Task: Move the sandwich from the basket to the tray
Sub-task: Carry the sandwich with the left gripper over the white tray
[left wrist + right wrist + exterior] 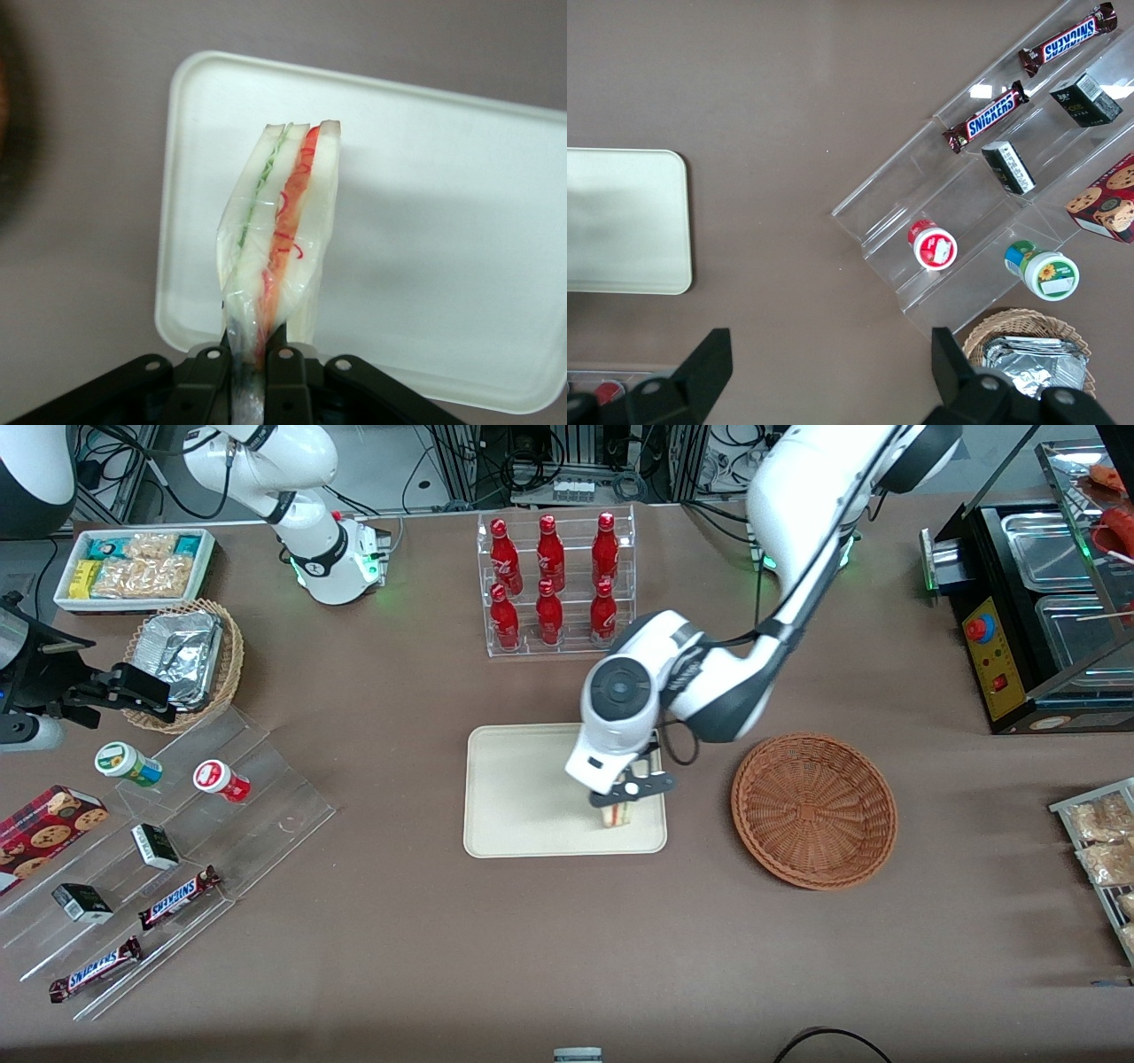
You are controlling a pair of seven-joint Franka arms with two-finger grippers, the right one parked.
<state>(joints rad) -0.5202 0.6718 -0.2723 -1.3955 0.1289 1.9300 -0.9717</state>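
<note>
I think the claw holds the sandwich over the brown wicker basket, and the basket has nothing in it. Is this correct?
Not quite. The claw is shut on the sandwich over the cream tray, not over the basket; the front view shows this, and the left wrist view shows the tray under the sandwich. The basket is indeed empty, beside the tray.

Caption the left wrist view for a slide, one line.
Gripper shut on the wrapped sandwich, held over the tray.
</note>
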